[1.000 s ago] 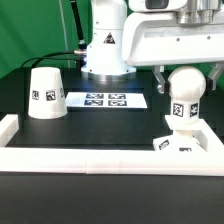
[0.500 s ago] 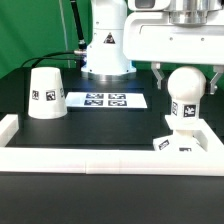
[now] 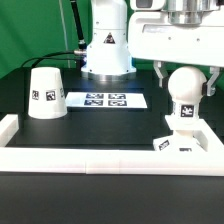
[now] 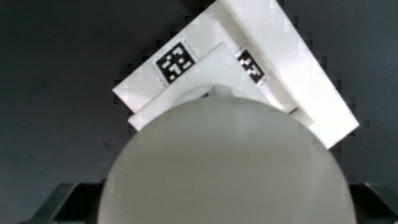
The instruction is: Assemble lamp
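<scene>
The white ball bulb stands upright with its neck on the low square base block, at the exterior view's right. My gripper is around the ball, one dark finger on each side, closed on it. In the wrist view the bulb fills the middle, the tagged base lies under it, and my gripper straddles it. The truncated-cone shade stands alone at the exterior view's left.
The marker board lies flat between the shade and the bulb. A long white border rail runs along the front and up both sides. The arm's white pedestal stands behind, with cables to its left.
The gripper hand has turned. The bulb and base have stayed in place.
</scene>
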Controlling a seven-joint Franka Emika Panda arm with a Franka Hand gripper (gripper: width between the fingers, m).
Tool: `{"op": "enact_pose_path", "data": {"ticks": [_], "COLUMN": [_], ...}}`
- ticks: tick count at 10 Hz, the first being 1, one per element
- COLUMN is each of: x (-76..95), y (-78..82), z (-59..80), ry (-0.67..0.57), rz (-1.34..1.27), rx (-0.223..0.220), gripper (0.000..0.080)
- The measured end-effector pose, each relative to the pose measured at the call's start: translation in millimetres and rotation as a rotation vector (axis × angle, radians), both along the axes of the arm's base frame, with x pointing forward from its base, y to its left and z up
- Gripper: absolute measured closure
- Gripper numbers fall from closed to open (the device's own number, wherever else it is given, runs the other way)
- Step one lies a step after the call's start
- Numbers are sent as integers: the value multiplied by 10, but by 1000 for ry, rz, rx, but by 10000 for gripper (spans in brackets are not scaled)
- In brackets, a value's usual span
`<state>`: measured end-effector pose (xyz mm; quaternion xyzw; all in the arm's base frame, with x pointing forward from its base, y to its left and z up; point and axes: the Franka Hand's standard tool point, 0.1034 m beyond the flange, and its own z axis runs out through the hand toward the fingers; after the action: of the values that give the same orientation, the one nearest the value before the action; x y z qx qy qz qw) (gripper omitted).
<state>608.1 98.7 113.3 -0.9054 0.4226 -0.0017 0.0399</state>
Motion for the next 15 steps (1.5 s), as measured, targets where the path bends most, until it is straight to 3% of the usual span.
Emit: {"op": "enact_pose_path", "data": {"ticks": [4,7,8,15], "x": [-13,-13,-14,31], "y": [11,32,34,73], "z": [-1,-5,-8,-4], "ry": [29,41,39,-9], "rz": [-399,-496,-477,180], "rx": [77,91,90,44], "gripper": [220,220,120,100]}}
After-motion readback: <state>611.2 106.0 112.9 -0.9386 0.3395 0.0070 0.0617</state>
